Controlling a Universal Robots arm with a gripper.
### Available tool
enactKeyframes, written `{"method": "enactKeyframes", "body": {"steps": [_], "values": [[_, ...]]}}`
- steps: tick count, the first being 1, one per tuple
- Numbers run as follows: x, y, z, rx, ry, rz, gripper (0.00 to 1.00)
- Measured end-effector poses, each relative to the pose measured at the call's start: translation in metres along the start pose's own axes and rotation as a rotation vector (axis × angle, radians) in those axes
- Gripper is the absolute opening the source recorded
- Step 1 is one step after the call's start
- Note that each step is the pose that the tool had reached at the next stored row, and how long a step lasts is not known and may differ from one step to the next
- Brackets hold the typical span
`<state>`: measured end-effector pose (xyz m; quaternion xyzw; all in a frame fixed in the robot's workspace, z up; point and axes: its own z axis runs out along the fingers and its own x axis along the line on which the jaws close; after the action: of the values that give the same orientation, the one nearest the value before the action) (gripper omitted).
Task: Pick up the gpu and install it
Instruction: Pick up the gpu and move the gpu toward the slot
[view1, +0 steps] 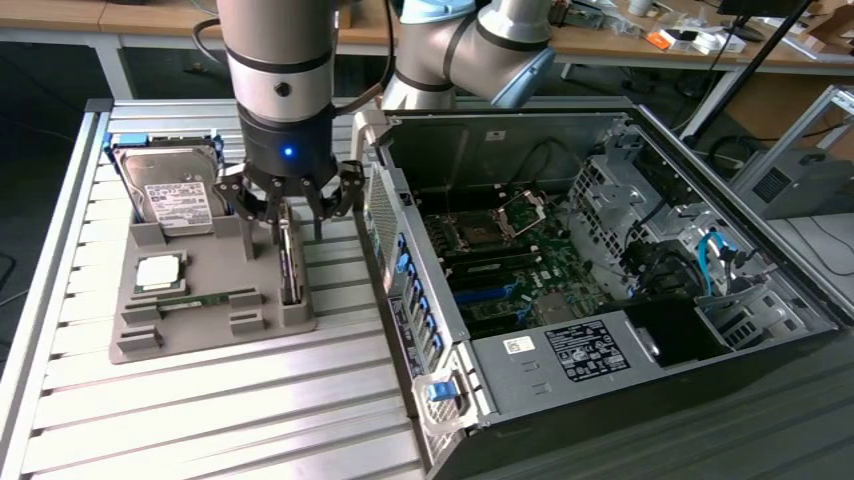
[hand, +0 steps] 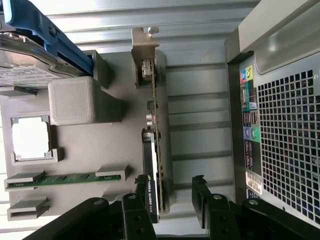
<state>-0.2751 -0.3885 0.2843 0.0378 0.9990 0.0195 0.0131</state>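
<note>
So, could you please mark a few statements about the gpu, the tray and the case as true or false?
1. The gpu stands on edge in the tray. True.
2. The jaws are shut on the gpu. False: they stand open, one on each side of it.
3. The case is open, with its board in view. True.
4. The hard drive lies inside the case. False: it sits on the tray.

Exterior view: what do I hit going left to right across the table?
Boxy silver hard drive with white label → thin green gpu card standing on edge → square silver CPU socket inside the open computer case → blue cables.
</note>
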Motion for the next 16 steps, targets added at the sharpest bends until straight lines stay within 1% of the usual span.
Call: {"method": "enactKeyframes", "body": {"steps": [16], "values": [[0.0002, -0.0003, 0.0091, 0.0004, -0.0001, 0.000, 0.48]]}}
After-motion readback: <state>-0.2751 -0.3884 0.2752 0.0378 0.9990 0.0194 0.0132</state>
